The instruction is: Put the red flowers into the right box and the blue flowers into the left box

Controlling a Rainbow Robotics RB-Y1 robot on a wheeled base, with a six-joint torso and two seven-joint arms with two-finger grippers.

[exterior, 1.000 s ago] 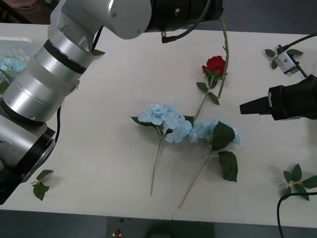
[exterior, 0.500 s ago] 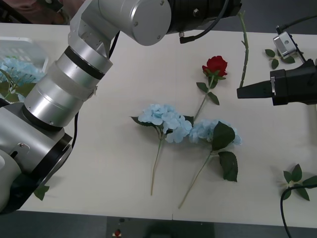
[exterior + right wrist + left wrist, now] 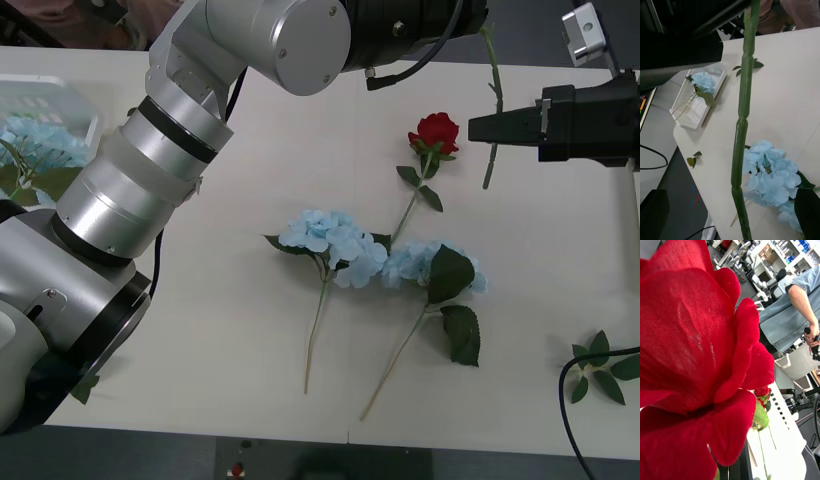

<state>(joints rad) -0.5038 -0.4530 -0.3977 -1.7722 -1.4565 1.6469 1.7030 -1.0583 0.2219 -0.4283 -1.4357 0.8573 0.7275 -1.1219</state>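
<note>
One of the red flowers [image 3: 688,352] hangs from the left arm [image 3: 250,40], which reaches over the desk's [image 3: 220,330] one o'clock edge, probably for a hand-over; its stem [image 3: 490,100] lies at the nine o'clock tip of the right hand [image 3: 475,127], whose fingers are parted around it, not yet clenched.

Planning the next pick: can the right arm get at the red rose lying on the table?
Probably yes. The right gripper hovers just beside the rose on the table, open table between them. Only the hanging green stem of the rose held by the left arm crosses near its tip.
</note>
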